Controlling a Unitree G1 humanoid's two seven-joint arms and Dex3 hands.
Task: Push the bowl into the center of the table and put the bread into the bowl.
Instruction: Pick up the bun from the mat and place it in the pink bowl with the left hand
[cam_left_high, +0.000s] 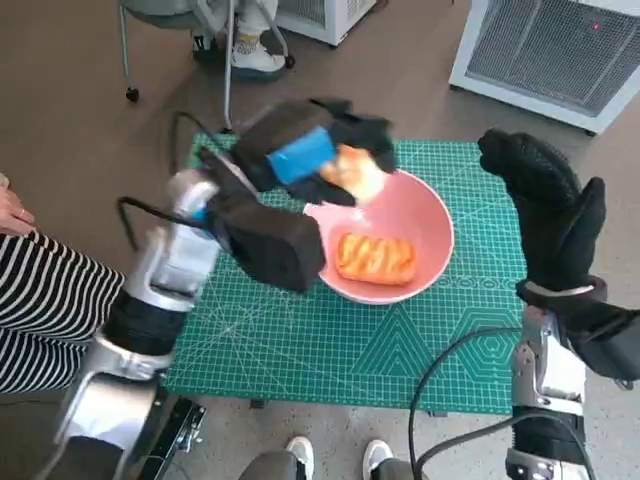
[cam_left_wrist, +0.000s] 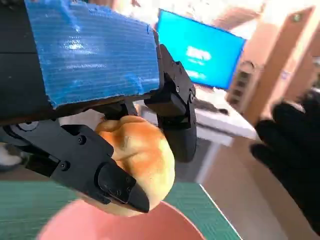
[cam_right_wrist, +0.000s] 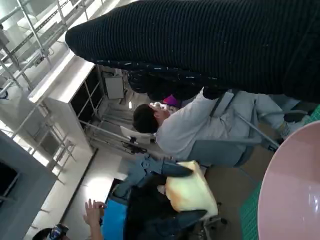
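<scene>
A pink bowl (cam_left_high: 425, 225) stands near the middle of the green mat, with one golden bread (cam_left_high: 376, 258) lying inside it. My left hand (cam_left_high: 305, 150) holds a second bread roll (cam_left_high: 355, 172) above the bowl's far left rim. In the left wrist view the black fingers (cam_left_wrist: 110, 175) grip the roll (cam_left_wrist: 142, 165) over the bowl's pink rim (cam_left_wrist: 75, 222). My right hand (cam_left_high: 545, 205) is raised at the mat's right side, fingers spread, holding nothing. The right wrist view shows the glove (cam_right_wrist: 210, 45), the bowl's edge (cam_right_wrist: 295, 190) and the held roll (cam_right_wrist: 187, 187).
The green cutting mat (cam_left_high: 330, 345) covers the table. A person in a striped sleeve (cam_left_high: 40, 300) sits at the left, another person's feet (cam_left_high: 255, 50) and chair legs at the back. A white appliance (cam_left_high: 560, 50) stands far right. Shoes (cam_left_high: 335, 455) show below the near edge.
</scene>
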